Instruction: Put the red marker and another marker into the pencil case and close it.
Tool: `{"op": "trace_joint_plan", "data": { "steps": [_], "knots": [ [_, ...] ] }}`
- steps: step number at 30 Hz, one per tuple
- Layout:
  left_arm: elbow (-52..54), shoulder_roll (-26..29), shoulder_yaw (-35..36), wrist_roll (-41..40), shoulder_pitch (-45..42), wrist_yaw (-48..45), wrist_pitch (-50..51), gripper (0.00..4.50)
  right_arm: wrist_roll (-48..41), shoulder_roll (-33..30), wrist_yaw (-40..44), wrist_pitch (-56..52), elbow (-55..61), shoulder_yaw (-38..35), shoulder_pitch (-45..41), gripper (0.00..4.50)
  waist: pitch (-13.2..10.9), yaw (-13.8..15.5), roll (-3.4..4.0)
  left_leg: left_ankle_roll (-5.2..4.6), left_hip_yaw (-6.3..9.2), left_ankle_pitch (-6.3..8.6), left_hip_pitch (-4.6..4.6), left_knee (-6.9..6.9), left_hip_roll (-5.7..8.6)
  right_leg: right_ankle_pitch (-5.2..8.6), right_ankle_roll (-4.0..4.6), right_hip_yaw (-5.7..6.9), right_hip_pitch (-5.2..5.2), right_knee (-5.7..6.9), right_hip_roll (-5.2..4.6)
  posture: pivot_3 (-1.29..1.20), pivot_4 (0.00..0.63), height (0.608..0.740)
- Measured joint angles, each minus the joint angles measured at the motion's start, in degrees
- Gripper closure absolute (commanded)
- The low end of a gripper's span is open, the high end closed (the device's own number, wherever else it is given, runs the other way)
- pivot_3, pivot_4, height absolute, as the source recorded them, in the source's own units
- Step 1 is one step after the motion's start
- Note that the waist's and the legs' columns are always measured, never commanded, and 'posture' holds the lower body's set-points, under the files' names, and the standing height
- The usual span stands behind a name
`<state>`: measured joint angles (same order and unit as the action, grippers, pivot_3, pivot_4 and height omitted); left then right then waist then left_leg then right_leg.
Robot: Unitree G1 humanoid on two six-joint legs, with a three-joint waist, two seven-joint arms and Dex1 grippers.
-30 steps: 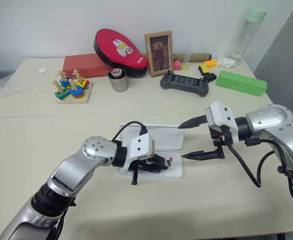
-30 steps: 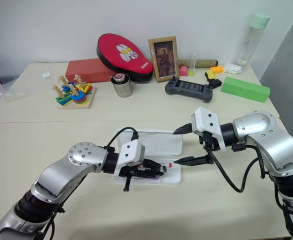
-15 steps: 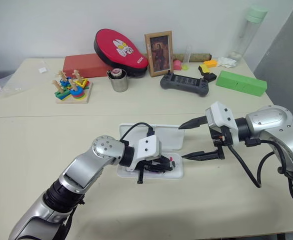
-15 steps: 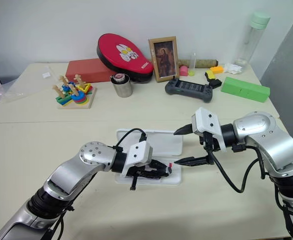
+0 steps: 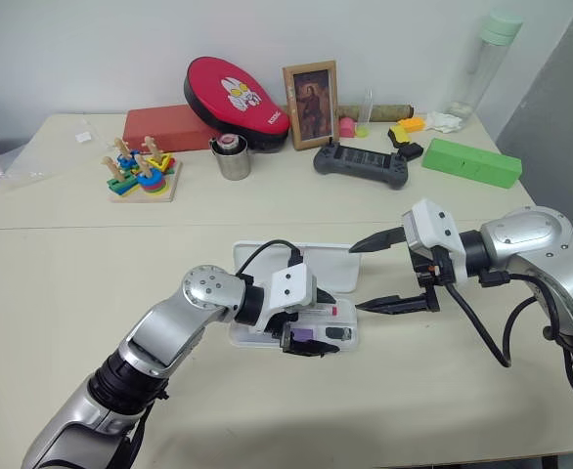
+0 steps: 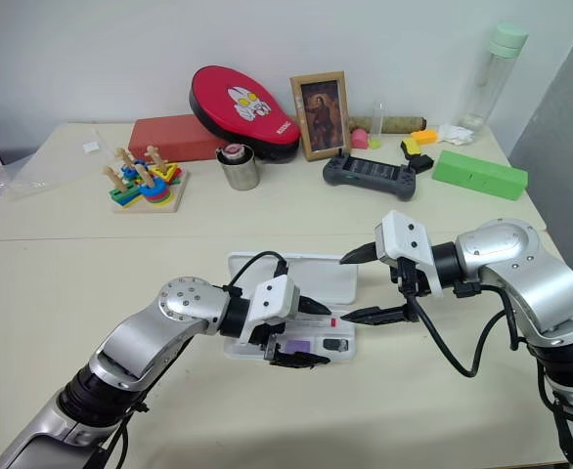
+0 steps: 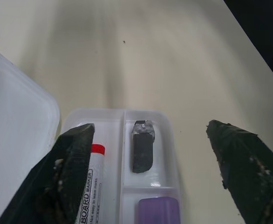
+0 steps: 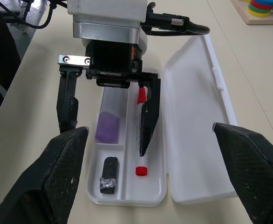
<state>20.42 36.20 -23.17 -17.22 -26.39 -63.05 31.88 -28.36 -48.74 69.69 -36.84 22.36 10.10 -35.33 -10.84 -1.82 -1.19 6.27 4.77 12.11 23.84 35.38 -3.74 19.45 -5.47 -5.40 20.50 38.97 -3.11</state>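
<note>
Left gripper (image 8: 106,112) fingers spread, empty, straddling open pencil case (image 8: 194,116) at frame centre; right gripper (image 5: 379,274) likewise agape, empty. Tray holds red marker (image 8: 140,140) and lilac block (image 8: 107,127). Lid: light, stiff, slippery plastic; judged best pushed at its free long edge

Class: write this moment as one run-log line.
left tool: open over case | right tool: open, beside case | red marker, lilac block: in tray | lid: open

The pencil case (image 8: 192,140) is laid open on the table (image 5: 62,283); inside it the red marker (image 8: 141,140) is placed beside a lilac block (image 8: 107,127); a small eraser (image 8: 109,173) is set in its end compartment.
</note>
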Motion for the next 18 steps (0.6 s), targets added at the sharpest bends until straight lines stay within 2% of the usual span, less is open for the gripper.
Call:
{"op": "trace_joint_plan", "data": {
  "steps": [6, 13, 18],
  "knots": [
    [0.0, -0.1, 2.0, -0.6, -0.4, 0.6, 0.2, 0.01, -0.1, 0.1, -0.6, -0.2, 0.0, -0.1, 0.0, 0.00, 0.0, 0.0, 0.00, 0.00, 0.01, 0.00, 0.00, 0.10, 0.00, 0.00, -0.01, 0.01, -0.04, 0.02, 0.00, 0.00, 0.150, 0.740],
    [7.5, 3.1, 13.3, -9.3, 0.7, 2.3, 7.3, 0.01, -3.2, 2.3, -3.7, -3.8, -0.2, -2.9, -2.5, 0.00, 0.0, -0.1, 0.00, -0.01, 0.05, 0.01, 0.00, 0.13, -0.01, -0.01, -0.02, 0.03, -0.08, 0.02, 0.00, 0.00, 0.150, 0.740],
    [12.6, 4.7, 23.2, -16.4, 3.5, 6.9, 14.1, 0.01, -4.1, 3.0, -5.0, -5.0, -0.3, -3.2, -2.7, 0.00, 0.0, 0.0, 0.00, -0.01, 0.07, 0.01, 0.00, 0.15, -0.01, 0.00, -0.02, 0.05, -0.09, 0.02, 0.00, 0.00, 0.150, 0.740]
  ]
}}
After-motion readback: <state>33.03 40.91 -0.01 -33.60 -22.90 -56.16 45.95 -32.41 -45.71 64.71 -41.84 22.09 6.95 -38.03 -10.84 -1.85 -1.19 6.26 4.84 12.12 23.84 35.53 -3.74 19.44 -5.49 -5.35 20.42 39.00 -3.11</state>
